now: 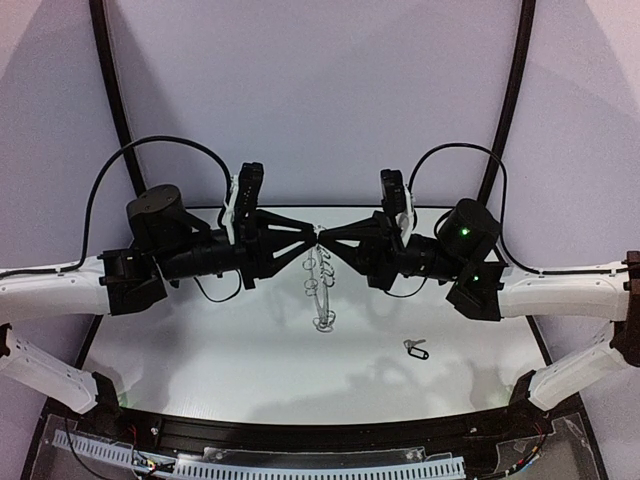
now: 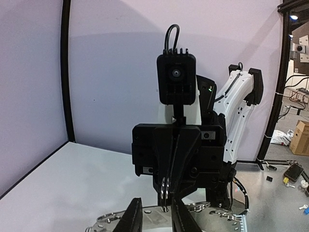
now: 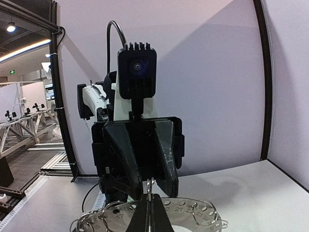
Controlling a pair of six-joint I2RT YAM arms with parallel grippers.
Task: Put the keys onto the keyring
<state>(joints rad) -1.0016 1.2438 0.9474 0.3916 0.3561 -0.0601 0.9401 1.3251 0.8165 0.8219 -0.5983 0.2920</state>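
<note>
Shut tight, the right gripper (image 3: 149, 209), its two halves pressed flat together and pinched on the near rim of the keyring (image 3: 195, 212), among the wire loops (image 3: 89, 220). Part open, the left gripper (image 2: 155, 203), its fingers (image 2: 133, 217) a narrow gap apart, set on either side of the spot where the opposite tips pinch the ring. Pads touching the ring or not: impossible to tell.

Position of the keyring: clear of the table (image 1: 200, 370), held where the two grippers meet at the centre of the top view. Hanging from there toward 6 o'clock, seen nearly edge-on. In both wrist views, only its upper arc visible, along the bottom edge.

Position of the key (image 1: 415, 350): flat on the table at about 4 o'clock from the ring. Well apart from the ring and from both grippers, its metal loop toward 10 o'clock.

Tiny marks beside the holes on the ring's face in the right wrist view, too small to read. Two green lights (image 1: 463, 232) lit on the right arm (image 1: 430, 255).

Pose: left arm (image 1: 195, 255) reaching in from 9 o'clock, right arm from 3 o'clock. Forearms roughly level and in one line, grippers nose to nose. Wrist cameras (image 1: 245, 185) on the 12 o'clock side of each gripper.
</note>
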